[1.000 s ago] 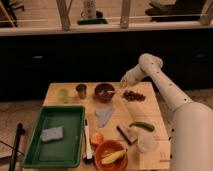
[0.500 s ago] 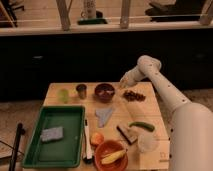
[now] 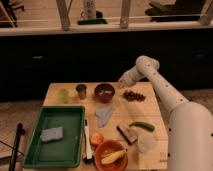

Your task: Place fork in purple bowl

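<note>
The purple bowl [image 3: 104,92] stands at the back middle of the wooden table [image 3: 150,107]. A small pale shape lies inside it; I cannot tell whether this is the fork. No fork shows elsewhere on the table. My gripper [image 3: 120,85] hangs just right of the bowl's rim, slightly above it, at the end of the white arm [image 3: 160,90] that reaches in from the right.
A metal cup [image 3: 81,90] and a green cup [image 3: 63,94] stand left of the bowl, and dark red grapes [image 3: 132,95] lie right of it. In front are a grey cloth [image 3: 104,117], a green tray [image 3: 35,150] with a sponge [image 3: 52,134], a white-handled utensil [image 3: 86,140], an orange bowl [image 3: 111,155], a brush [image 3: 127,133] and a green vegetable [image 3: 142,125].
My gripper has shifted slightly left and down, closer to the purple bowl's right rim. Nothing else on the table has moved.
</note>
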You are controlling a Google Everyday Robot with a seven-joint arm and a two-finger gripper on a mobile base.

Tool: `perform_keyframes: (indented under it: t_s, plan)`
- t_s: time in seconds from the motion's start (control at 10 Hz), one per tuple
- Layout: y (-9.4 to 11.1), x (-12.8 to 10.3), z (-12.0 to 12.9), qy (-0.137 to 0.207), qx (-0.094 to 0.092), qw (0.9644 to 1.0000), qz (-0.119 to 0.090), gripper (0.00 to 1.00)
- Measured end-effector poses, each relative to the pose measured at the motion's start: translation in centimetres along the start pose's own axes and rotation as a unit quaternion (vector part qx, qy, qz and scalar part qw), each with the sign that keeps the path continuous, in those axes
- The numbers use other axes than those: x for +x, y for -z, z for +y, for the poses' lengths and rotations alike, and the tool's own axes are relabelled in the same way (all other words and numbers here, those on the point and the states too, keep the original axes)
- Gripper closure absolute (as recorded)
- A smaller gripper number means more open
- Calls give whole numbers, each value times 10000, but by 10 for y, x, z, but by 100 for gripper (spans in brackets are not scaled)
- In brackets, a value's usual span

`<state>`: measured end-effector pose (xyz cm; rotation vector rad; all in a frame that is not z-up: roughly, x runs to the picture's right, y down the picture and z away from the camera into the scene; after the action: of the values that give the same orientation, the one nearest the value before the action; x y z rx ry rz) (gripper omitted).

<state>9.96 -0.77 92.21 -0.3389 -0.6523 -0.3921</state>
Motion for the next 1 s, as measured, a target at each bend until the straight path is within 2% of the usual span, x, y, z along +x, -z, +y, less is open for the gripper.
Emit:
perform_keyframes:
  t_s: [0.3,1.0]
  plan:
    - [-9,-15,-9,210,-115,9996,-124,100]
    - [-21,-43,-18,615,-235,9972,-359,100]
